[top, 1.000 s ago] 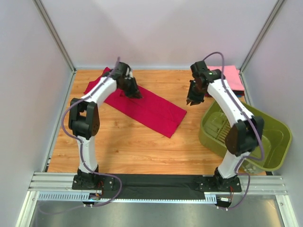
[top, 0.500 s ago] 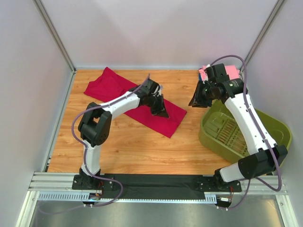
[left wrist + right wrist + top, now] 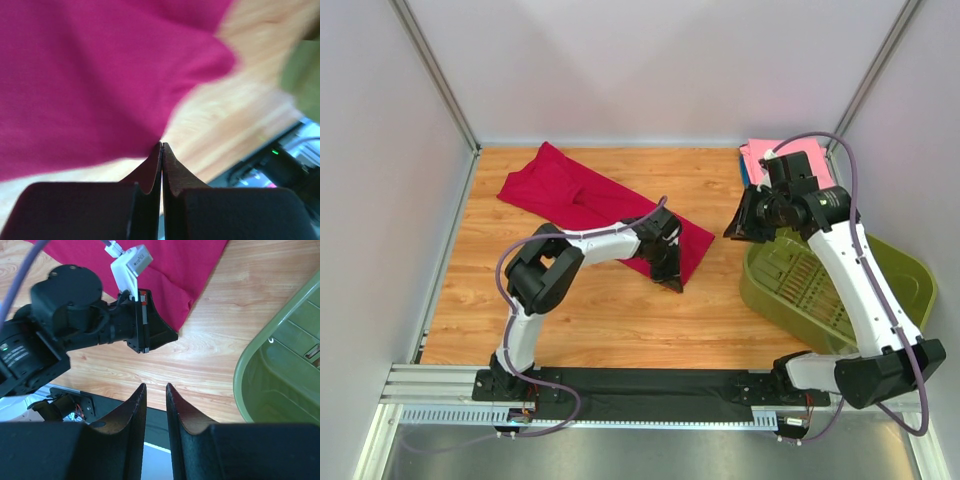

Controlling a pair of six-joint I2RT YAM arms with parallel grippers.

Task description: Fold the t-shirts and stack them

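Your left pincer [image 3: 161, 146] has slid to the 4 o'clock corner of the red shirt [image 3: 570, 190] and shut. A thin bite may slip when you lift. Right pincer [image 3: 155, 386] is narrow and empty.

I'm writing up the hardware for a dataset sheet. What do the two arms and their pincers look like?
The left arm and right arm share one build: white tubular links, bulky black joint housings, and a lilac cable looping alongside each. The left pincer and right pincer each have two black wedge-shaped fingers tapering to thin tips.
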